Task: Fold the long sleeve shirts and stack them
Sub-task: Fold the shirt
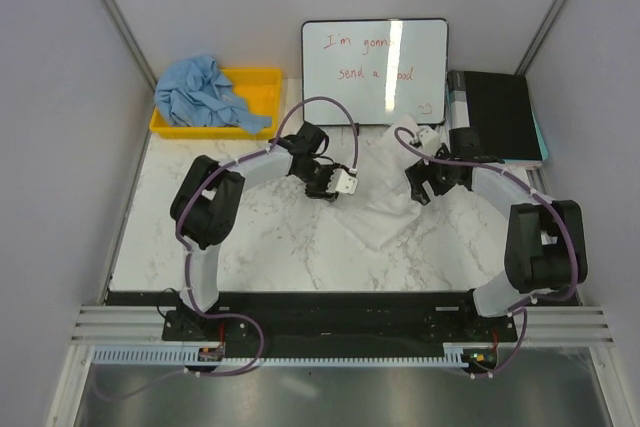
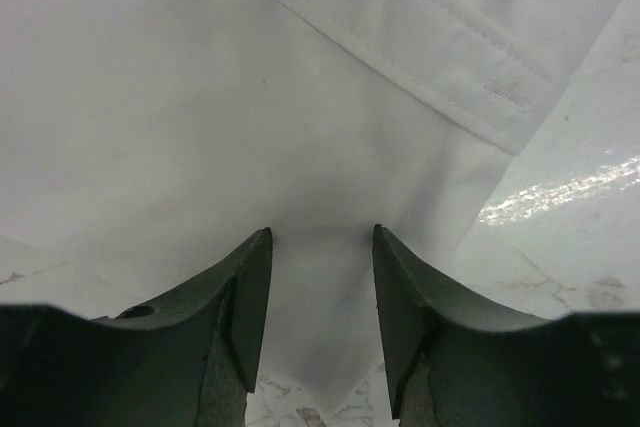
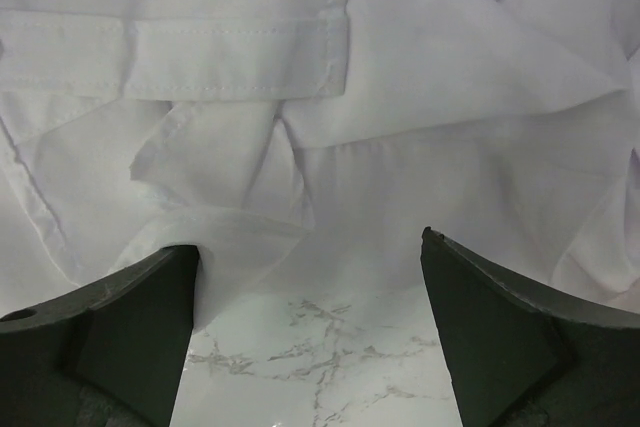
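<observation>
White long-sleeve shirt (image 1: 385,219) lies crumpled at ctr of the marble worktop (image 1: 260,247), nearer its back edge. Left gripper (image 2: 320,237), jaws abt half apart, sits over the cloth's left side. Right gripper (image 3: 310,242), jaws wide, holds nothing and faces a stitched hem. Blue shirt (image 1: 200,95) is heaped in yellow bin (image 1: 262,82), back-left corner.

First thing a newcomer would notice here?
The crumpled white shirt at centre, with the left gripper and right gripper down at it from either side. Then the blue shirt heaped in the yellow bin at the back left, and the whiteboard with red handwriting behind.
</observation>
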{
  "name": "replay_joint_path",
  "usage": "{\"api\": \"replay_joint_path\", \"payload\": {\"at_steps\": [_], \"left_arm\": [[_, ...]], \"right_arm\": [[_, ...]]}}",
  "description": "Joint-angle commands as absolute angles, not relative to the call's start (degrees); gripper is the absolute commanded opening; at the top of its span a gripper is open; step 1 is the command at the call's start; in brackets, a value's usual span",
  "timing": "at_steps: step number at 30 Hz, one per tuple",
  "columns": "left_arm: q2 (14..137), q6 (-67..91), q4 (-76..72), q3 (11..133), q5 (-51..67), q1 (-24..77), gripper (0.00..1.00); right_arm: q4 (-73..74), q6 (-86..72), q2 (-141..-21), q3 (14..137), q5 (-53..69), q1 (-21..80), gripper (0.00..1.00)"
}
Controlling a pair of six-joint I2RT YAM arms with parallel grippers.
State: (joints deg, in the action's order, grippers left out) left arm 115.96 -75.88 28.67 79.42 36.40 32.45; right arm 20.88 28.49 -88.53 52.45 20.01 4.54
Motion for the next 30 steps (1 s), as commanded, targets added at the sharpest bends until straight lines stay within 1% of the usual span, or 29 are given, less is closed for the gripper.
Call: {"api": "replay_joint_path", "payload": {"at_steps": [1,2,5,7,11,14,17,19,21,22,24,25,26,27,29,30], "left_arm": [[115.2,-75.9,39.5,81.0,30.8,33.3,0.51],[114.4,-75.8,41.1,80.2,30.6,33.5,0.50],[111.8,-73.9,42.7,76.3,29.4,34.8,0.50],[109.7,-71.0,42.8,72.5,29.1,36.0,0.50],[105.9,-65.7,42.9,67.6,29.6,38.3,0.50],[103.4,-60.5,44.1,65.0,29.6,40.5,0.49],[99.3,-54.1,45.1,61.5,31.4,42.0,0.48],[96.9,-47.0,45.5,58.5,34.1,43.7,0.48],[93.2,-38.5,45.2,57.0,37.9,45.4,0.51],[91.9,-35.8,44.8,57.0,39.3,45.4,0.54],[86.2,-28.9,41.0,56.4,40.3,44.5,0.58],[83.7,-27.3,39.0,56.3,40.0,44.1,0.61],[81.7,-26.0,34.5,56.3,38.9,44.0,0.63],[77.8,-23.3,31.3,55.8,34.9,43.9,0.63],[75.7,-19.7,23.9,55.5,30.6,43.9,0.65],[75.2,-18.2,21.3,55.2,25.9,44.1,0.66]], "right_arm": [[25.3,24.5,-90.5,59.3,26.8,4.5,0.95],[26.6,25.1,-90.7,60.0,29.9,4.4,0.95],[32.8,29.8,-91.5,62.0,34.0,4.5,0.94],[36.9,32.9,-91.8,62.8,34.5,4.6,0.95],[39.2,34.0,-91.2,62.1,34.5,4.6,0.95],[43.6,37.0,-91.1,61.9,38.6,4.5,0.92],[47.3,38.6,-90.6,61.8,40.0,4.6,0.90],[47.8,39.0,-90.0,61.6,39.6,4.6,0.86],[49.2,40.1,-89.7,62.1,39.0,4.6,0.86],[50.2,41.0,-89.2,62.3,38.9,4.5,0.84],[51.7,43.3,-86.3,61.4,39.0,4.4,0.82],[51.6,43.2,-84.7,60.7,39.4,4.5,0.77],[51.4,42.6,-81.0,60.1,40.4,4.3,0.75],[50.8,40.7,-78.8,58.6,41.9,3.3,0.74],[48.0,35.7,-72.2,56.2,42.6,2.0,0.75],[45.2,31.9,-70.4,55.6,42.0,1.6,0.73]]}}
